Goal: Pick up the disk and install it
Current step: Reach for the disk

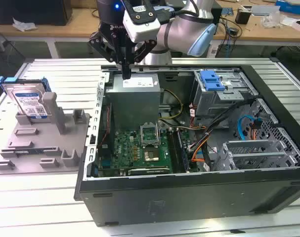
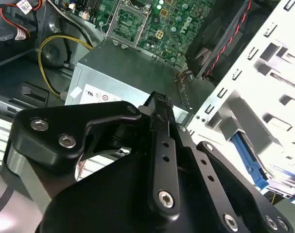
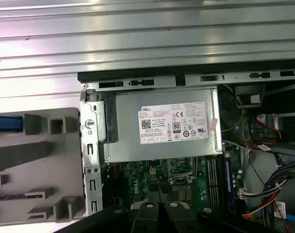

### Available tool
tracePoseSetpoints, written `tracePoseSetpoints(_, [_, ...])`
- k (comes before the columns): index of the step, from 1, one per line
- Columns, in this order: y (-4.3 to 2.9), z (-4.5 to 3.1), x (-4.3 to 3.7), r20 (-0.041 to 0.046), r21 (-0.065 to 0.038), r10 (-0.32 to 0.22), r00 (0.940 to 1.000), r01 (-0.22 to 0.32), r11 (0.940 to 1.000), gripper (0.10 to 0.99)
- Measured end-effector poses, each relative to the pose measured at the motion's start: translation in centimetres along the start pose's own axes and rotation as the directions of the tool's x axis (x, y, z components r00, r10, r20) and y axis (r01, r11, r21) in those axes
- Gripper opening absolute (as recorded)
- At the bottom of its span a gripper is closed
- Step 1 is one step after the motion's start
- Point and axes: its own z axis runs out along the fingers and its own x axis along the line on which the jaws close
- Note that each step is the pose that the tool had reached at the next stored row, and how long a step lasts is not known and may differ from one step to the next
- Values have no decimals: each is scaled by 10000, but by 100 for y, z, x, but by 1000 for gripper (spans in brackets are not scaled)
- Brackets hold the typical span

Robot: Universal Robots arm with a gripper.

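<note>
One silver disk [image 1: 28, 101], blue-framed, white-and-blue-labelled, upright on grey holder [image 1: 46, 144]; pincer [image 1: 126, 75] together, empty

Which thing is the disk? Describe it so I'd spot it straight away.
Start at the big open computer case; to the exterior view's left of it lies a grey plastic holder with upright posts. The disk stands propped at that holder's far end: a flat silver rectangle with a white-and-blue label and blue frame, unlike the plain grey posts beside it.
</note>
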Motion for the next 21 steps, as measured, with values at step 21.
tracePoseSetpoints(21, [40,5,188,-18,1,5,10000,-5,10000,106])
